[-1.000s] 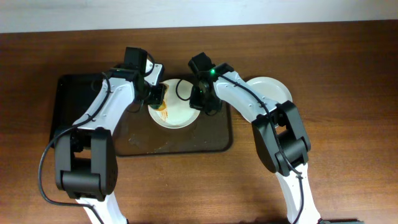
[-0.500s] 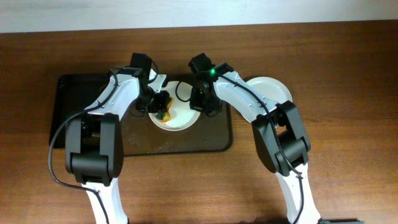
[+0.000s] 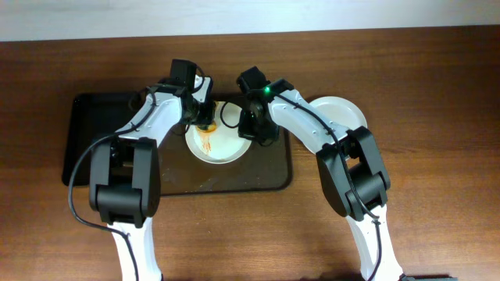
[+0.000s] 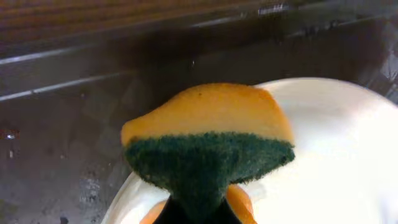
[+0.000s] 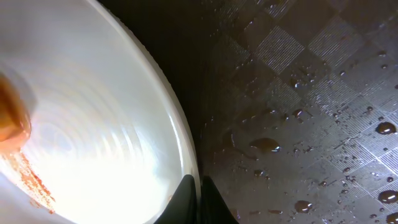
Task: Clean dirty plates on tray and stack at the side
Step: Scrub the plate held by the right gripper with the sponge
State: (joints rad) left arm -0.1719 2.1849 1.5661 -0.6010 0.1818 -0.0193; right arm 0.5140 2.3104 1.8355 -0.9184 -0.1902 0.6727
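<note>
Over the dark brown rectangular tray [image 3: 266, 176], we judge scrubbing in hand.
Our left fingers [image 3: 197, 113] clench an orange sponge with green scouring pad [image 4: 208, 134] on the smeared round white plate [image 3: 226, 144]; our right fingers [image 5: 214, 202] pinch its rim. Next, we reckon, comes wiping the orange-red streak [image 3: 206, 139].

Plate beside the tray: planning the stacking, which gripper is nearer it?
Right. The right gripper sits left of that plate; the left gripper is farther left, across the dirty plate.
</note>
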